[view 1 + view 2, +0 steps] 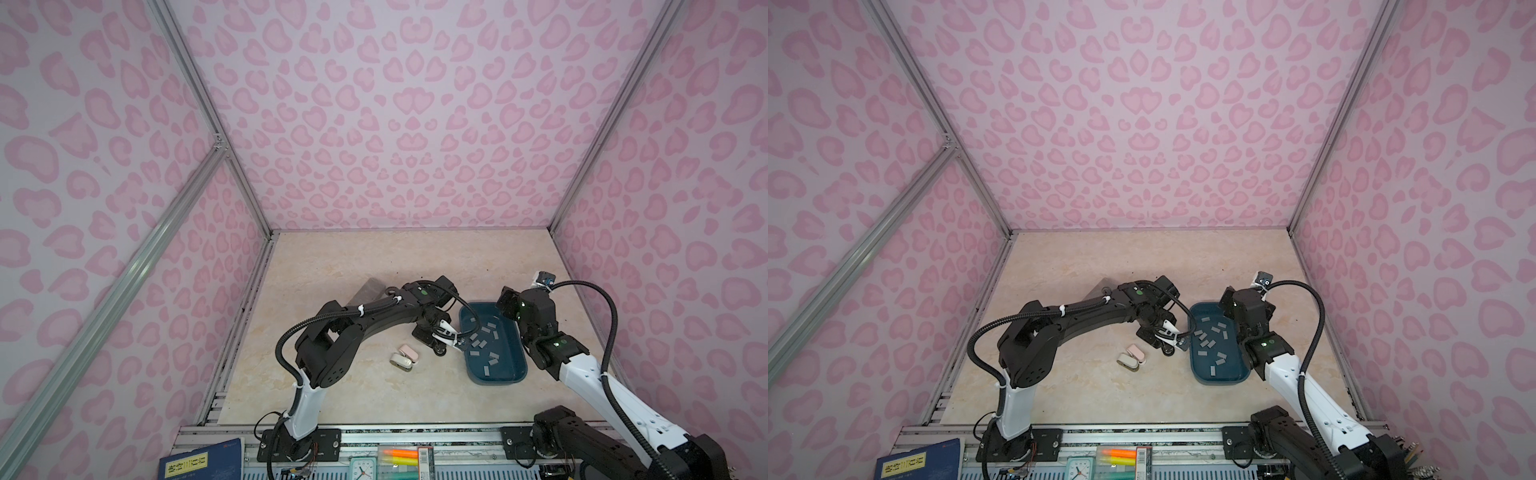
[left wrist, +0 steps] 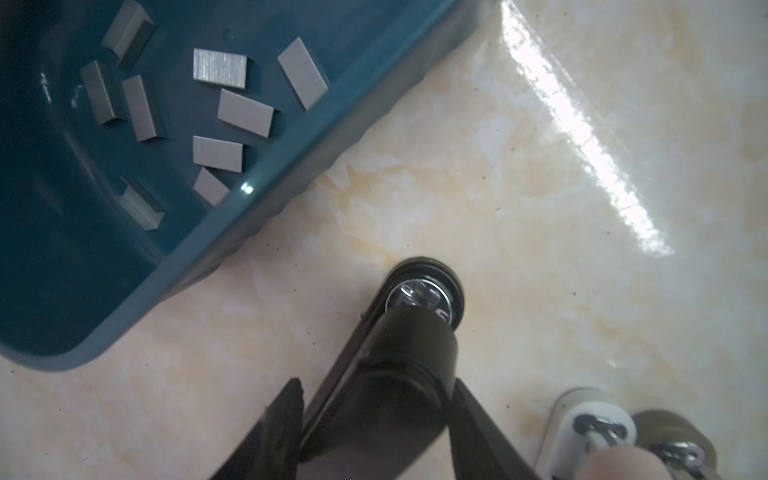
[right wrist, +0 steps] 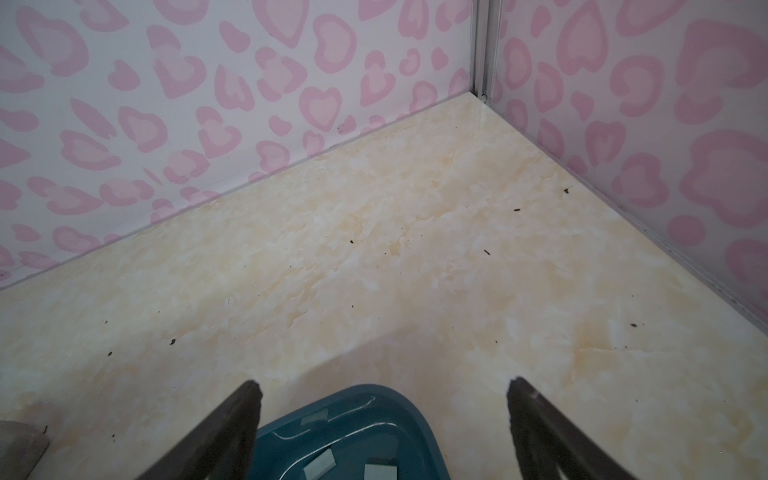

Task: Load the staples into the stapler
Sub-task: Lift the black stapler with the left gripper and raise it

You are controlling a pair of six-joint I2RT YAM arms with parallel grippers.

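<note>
Closing around the black stapler (image 2: pixel 399 374): the left claw (image 2: pixel 376 388), one dark finger (image 2: pixel 286 415) on each side, the body between them not yet gripped. Stapler lying on the marbled desk (image 2: pixel 540 249), its round metal-plated end pointing away from the wrist, just beside the long wall of the teal tray (image 2: pixel 291 174) but apart from it by a band of bare desk.

In that tray, the staples (image 2: pixel 219 68): short silver-grey strips scattered loose on the floor, some flat, some on edge. Near the left claw yet separated from it by the tray's rim, touching neither the fingers nor the stapler. In both top views, the same strips (image 1: pixel 482 343) (image 1: pixel 1206 343) spread over the tray's middle and near end, to the right of the left arm's tip.

Spread wide and gripping nothing: the right claw (image 3: pixel 384 395), hovering over the tray's far corner (image 3: pixel 345 415), with a few strips (image 3: pixel 320 463) on the tray floor underneath, well clear of both fingertips.

Elsewhere on the desk: two small pale objects (image 1: pixel 401 355), one pink and one white, side by side, left of the stapler; a grey block (image 1: pixel 368 291) farther back, partly hidden behind the left arm.
</note>
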